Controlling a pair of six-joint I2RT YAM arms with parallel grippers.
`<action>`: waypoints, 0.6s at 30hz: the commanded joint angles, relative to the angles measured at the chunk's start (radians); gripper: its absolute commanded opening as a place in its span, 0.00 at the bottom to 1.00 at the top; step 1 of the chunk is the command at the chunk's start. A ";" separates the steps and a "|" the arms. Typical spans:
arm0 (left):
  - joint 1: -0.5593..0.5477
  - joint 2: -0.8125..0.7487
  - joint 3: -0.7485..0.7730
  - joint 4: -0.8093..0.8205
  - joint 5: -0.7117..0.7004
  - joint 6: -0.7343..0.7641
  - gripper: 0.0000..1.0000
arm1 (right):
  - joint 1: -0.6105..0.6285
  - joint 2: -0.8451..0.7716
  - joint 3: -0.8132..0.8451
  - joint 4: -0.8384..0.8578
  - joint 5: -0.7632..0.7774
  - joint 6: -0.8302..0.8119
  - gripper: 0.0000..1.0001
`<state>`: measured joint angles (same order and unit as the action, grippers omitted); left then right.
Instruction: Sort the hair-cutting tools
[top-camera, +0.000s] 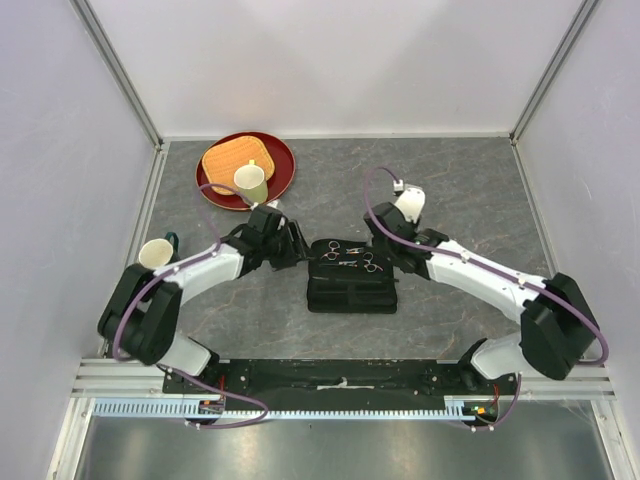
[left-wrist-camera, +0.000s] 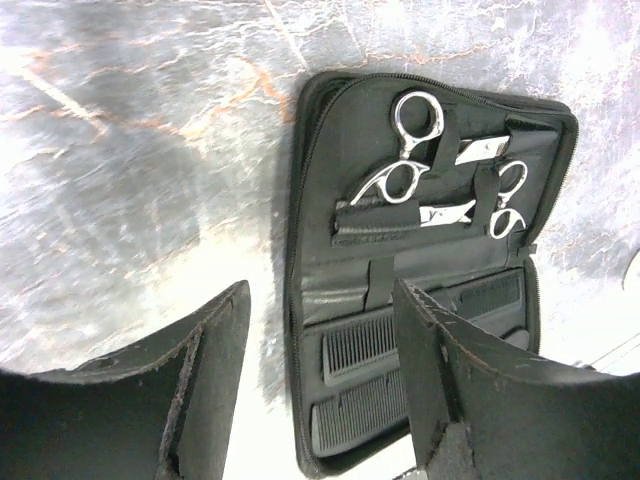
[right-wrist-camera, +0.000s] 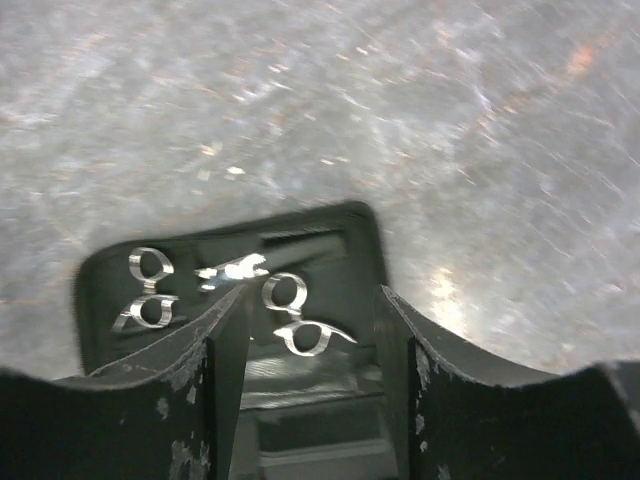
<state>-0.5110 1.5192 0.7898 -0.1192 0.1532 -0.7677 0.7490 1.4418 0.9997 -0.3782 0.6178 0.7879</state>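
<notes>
A black zip case (top-camera: 350, 290) lies open in the middle of the table. Two silver scissors (left-wrist-camera: 405, 150) (left-wrist-camera: 497, 198) sit under straps in its upper half; they also show as scissors (top-camera: 331, 253) (top-camera: 372, 265) from above. Two black combs (left-wrist-camera: 362, 345) (left-wrist-camera: 358, 410) lie in its lower half, partly hidden by my left finger. My left gripper (left-wrist-camera: 320, 345) hangs open over the case's left edge, holding nothing. My right gripper (right-wrist-camera: 312, 335) stands open and empty above the case's right end, with one pair of scissors (right-wrist-camera: 297, 315) between its fingers and the other scissors (right-wrist-camera: 150, 292) to the left.
A red plate (top-camera: 280, 165) at the back left carries an orange square board (top-camera: 228, 158) and a pale cup (top-camera: 250, 182). Another cup (top-camera: 157, 253) stands by the left arm. Walls close in the table on three sides.
</notes>
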 joint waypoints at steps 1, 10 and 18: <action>-0.001 -0.147 -0.066 -0.089 -0.113 0.030 0.66 | -0.059 -0.093 -0.111 -0.105 -0.030 0.008 0.57; -0.001 -0.384 -0.214 -0.244 -0.230 -0.033 0.55 | -0.076 -0.222 -0.325 -0.185 -0.118 0.031 0.24; -0.001 -0.533 -0.311 -0.350 -0.271 -0.119 0.50 | -0.027 -0.221 -0.394 -0.021 -0.328 -0.027 0.14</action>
<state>-0.5110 1.0470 0.5037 -0.4000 -0.0540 -0.8127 0.6949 1.2186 0.6094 -0.5014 0.4080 0.7841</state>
